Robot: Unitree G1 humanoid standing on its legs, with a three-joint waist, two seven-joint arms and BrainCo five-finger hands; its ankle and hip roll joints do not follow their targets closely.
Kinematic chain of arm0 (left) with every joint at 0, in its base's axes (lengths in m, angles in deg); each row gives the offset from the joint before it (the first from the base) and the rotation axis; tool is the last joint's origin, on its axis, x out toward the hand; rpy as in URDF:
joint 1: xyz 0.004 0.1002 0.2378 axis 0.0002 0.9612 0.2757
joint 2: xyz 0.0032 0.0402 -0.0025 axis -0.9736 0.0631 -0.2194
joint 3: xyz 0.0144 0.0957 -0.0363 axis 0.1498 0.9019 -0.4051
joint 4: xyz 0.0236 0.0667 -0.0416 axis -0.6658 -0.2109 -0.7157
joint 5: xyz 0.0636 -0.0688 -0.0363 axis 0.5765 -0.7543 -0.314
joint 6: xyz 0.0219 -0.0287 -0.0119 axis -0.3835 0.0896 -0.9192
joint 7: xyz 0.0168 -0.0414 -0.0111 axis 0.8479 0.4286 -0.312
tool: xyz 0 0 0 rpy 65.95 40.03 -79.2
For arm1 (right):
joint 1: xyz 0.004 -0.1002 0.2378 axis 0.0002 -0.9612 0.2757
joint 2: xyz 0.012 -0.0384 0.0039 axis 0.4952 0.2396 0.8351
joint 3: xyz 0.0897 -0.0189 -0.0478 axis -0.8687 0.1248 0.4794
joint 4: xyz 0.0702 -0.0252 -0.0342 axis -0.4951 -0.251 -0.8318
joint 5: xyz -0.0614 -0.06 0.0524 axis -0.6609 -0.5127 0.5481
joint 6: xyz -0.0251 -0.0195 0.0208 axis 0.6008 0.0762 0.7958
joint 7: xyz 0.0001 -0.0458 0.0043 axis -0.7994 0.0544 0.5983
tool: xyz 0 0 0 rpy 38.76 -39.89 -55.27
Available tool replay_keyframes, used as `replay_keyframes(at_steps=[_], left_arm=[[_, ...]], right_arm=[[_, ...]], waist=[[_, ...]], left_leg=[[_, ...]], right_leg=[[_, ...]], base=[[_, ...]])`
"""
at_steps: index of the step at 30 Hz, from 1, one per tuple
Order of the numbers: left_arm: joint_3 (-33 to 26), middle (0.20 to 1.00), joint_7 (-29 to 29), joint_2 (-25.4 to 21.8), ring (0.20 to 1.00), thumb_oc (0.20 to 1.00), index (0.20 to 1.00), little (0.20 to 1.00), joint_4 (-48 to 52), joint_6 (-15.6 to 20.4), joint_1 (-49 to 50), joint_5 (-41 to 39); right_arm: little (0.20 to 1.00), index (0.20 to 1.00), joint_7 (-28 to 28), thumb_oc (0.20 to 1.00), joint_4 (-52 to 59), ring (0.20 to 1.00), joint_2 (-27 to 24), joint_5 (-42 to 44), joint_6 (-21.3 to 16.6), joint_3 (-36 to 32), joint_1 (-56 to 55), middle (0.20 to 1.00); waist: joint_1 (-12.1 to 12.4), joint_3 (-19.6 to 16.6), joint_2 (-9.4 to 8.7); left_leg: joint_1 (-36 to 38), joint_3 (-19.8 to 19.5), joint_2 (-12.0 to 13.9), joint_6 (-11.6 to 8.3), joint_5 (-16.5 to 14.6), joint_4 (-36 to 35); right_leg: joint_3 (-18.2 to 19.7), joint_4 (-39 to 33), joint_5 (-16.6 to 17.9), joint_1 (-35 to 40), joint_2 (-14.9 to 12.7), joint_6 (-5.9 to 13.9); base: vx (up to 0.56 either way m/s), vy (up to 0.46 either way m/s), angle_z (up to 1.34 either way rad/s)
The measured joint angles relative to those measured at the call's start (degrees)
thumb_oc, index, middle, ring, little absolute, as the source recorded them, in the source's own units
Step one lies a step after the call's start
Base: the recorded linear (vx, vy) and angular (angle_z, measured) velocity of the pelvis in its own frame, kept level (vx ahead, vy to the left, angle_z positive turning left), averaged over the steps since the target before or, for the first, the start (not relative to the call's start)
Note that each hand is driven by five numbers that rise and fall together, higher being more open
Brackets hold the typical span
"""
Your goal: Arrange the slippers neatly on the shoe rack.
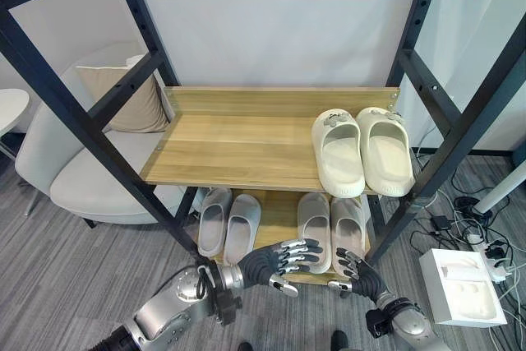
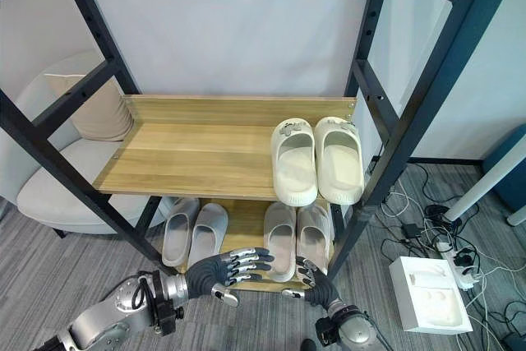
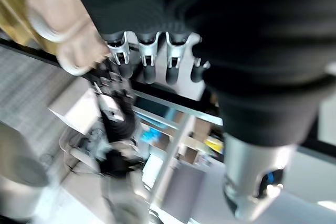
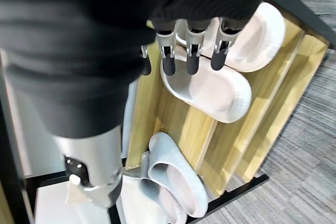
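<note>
Fingers first: the left hand [image 1: 283, 260] is seen with its fingers spread out and relaxed, nothing held, hovering right at the front edge of the shoe rack [image 1: 271, 103] at lower-shelf height. The right hand [image 1: 355, 270] is just beside it, also at that front edge, with fingers loosely extended and nothing gripped; from the right wrist view its fingertips [image 4: 190, 62] are seen hanging just over a grey slipper without a clear touch.

Moving out from there, the lower shelf [image 1: 278, 221] is pretty packed. A grey pair [image 1: 331, 228] is parked on the right half of the rack, directly behind both hands, and a second grey pair [image 1: 228, 223] is set on the left half, toes toward the back. Only a narrow strip of wood is left open between the two pairs.

The upper shelf [image 1: 230, 150] has far more room: a cream pair [image 1: 362, 150] is lined up side by side at the right end of the rack, heels hanging slightly over the front edge, and the rest of that board is bare wood.

Beside the rack's left posts an armchair [image 1: 82, 170] with a cushion [image 1: 123, 96] is seen, and on the floor off its right side a white box [image 1: 460, 287].
</note>
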Motion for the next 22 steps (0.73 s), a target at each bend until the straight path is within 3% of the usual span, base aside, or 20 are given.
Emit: replay_keyframes(at_steps=[2, 4, 5, 8, 12, 22], left_arm=[[-8.8, 1.0, -3.7, 4.5, 1.0, 1.0, 1.0, 1.0, -3.9, 1.3, 5.2, 11.5], [-15.9, 1.0, -9.6, 15.2, 1.0, 1.0, 1.0, 1.0, -15.3, 2.4, 5.8, 17.9], [-16.4, 1.0, -12.3, 18.4, 1.0, 1.0, 1.0, 1.0, -21.1, 2.5, 5.5, 19.5], [-14.1, 1.0, -16.8, 21.8, 1.0, 1.0, 1.0, 1.0, -30.7, 2.1, 5.3, 16.4], [-12.0, 1.0, -20.7, 21.4, 1.0, 1.0, 1.0, 1.0, -31.7, 2.5, 5.7, 13.4], [-20.0, 1.0, -25.9, 22.1, 1.0, 1.0, 1.0, 1.0, -33.9, 4.2, 6.0, 6.2]], right_arm=[[1.0, 1.0, -0.2, 1.0, 0.0, 1.0, 0.3, 0.0, 0.2, 0.0, 0.3, 1.0], [1.0, 1.0, -0.8, 1.0, -0.1, 1.0, 0.9, 0.0, 0.2, 0.0, 0.1, 1.0], [1.0, 1.0, -1.2, 1.0, -0.1, 1.0, 1.6, 0.0, 0.2, 0.0, 0.2, 1.0], [1.0, 1.0, -3.0, 1.0, -0.1, 1.0, 2.6, 0.0, 0.1, -0.3, 0.7, 1.0], [1.0, 1.0, -5.4, 1.0, -1.4, 1.0, 2.9, 0.0, 0.1, -0.3, 0.5, 1.0], [1.0, 1.0, -8.4, 1.0, -4.1, 1.0, 2.7, -0.1, 0.0, -3.4, -1.5, 1.0]], waist=[[0.6, -0.1, -0.34], [0.9, -0.5, -0.69], [1.2, -0.8, -1.11], [1.5, -0.9, -1.83], [1.6, -1.0, -2.06], [1.7, -0.6, -1.1]], left_leg=[[-0.2, -0.3, 0.1, 0.21, -0.1, 0.0], [-0.1, -0.9, 0.0, 0.28, -0.2, 0.0], [-0.4, -1.3, 0.1, 0.27, -0.1, 0.0], [-0.9, -1.6, 0.2, 0.32, 0.2, 0.0], [-0.9, -1.7, 0.2, 0.32, 0.2, 0.0], [-0.8, -1.8, 0.3, 0.33, 0.2, 0.0]], right_leg=[[-0.2, 0.0, -0.1, 0.1, 0.1, 0.0], [-0.6, 0.0, -0.3, 0.6, 0.0, 0.08], [-1.4, 0.0, -0.5, 0.6, 0.0, -0.12], [-1.7, 0.0, -0.9, 0.5, 0.0, -0.82], [-1.8, 0.0, -0.7, 0.5, 0.0, -0.5], [-2.0, 0.0, -0.6, 0.6, 0.0, -0.27]], base=[[-0.01, -0.017, 0.06], [-0.01, -0.008, 0.16], [-0.02, -0.003, 0.22], [-0.01, -0.002, 0.13], [0.0, 0.0, 0.0], [0.0, 0.0, 0.0]])
